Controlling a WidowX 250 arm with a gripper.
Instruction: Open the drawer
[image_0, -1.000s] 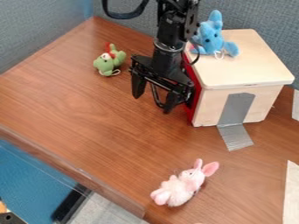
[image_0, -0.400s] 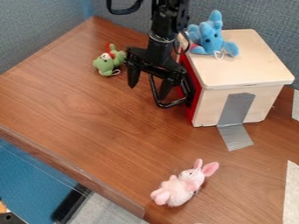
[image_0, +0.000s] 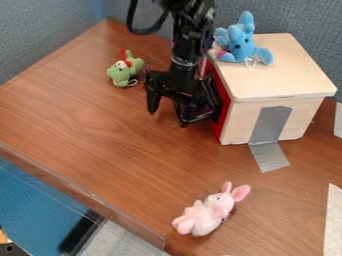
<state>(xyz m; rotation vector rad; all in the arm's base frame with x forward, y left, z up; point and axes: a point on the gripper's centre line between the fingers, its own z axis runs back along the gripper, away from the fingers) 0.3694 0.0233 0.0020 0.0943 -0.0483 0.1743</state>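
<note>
While three plush toys (image_0: 200, 216) lie about, two fingers (image_0: 153, 102) hang open beside one drawer (image_0: 223, 111).

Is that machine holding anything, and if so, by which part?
Nothing looks gripped: the tool is open, one finger overlapping the black handle on the red front.

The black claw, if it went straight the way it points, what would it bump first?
Probably the brown table, since the claw points down at it. It might brush the black handle first; how close they are in depth is unclear.
</note>
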